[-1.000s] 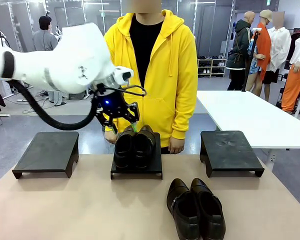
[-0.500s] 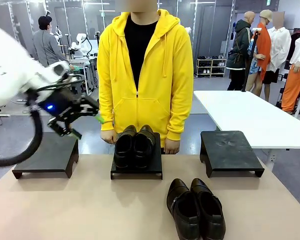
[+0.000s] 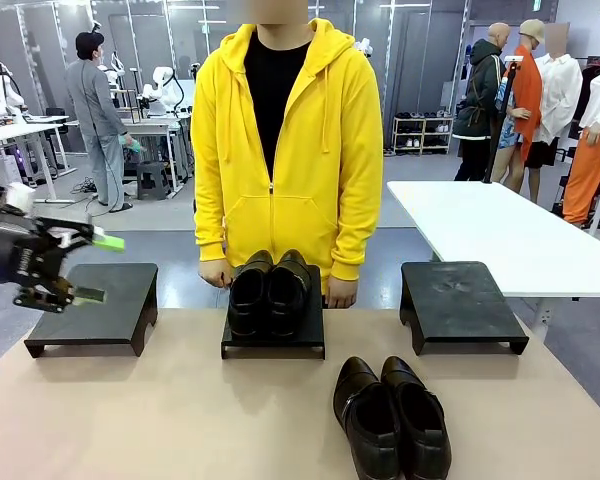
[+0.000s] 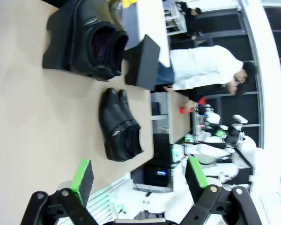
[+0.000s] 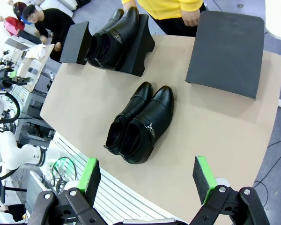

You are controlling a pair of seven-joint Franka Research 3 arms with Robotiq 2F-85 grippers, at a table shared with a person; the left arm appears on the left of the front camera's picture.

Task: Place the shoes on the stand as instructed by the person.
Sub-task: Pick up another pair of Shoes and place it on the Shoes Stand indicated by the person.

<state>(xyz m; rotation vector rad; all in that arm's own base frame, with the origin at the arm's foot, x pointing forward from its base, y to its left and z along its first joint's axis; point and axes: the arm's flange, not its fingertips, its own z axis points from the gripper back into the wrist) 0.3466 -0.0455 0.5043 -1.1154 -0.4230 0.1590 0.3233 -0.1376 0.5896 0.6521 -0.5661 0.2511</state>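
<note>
With left fingers (image 3: 107,242) and right fingers (image 5: 91,175) spread empty, one pair (image 3: 270,290) sits on the middle stand (image 3: 274,346) and the loose shoes (image 3: 392,420) lie on the counter (image 3: 130,420), and we reckon that glossy leather is slippery yet firm, best pinched at the heel collars.

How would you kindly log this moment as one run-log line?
left gripper: open, empty | right gripper: open, empty | first pair: on middle stand | second pair: on table

Empty wide-spread hand (image 5: 146,178) facing shoe pair (image 5: 138,124) on table (image 5: 215,122)
</note>
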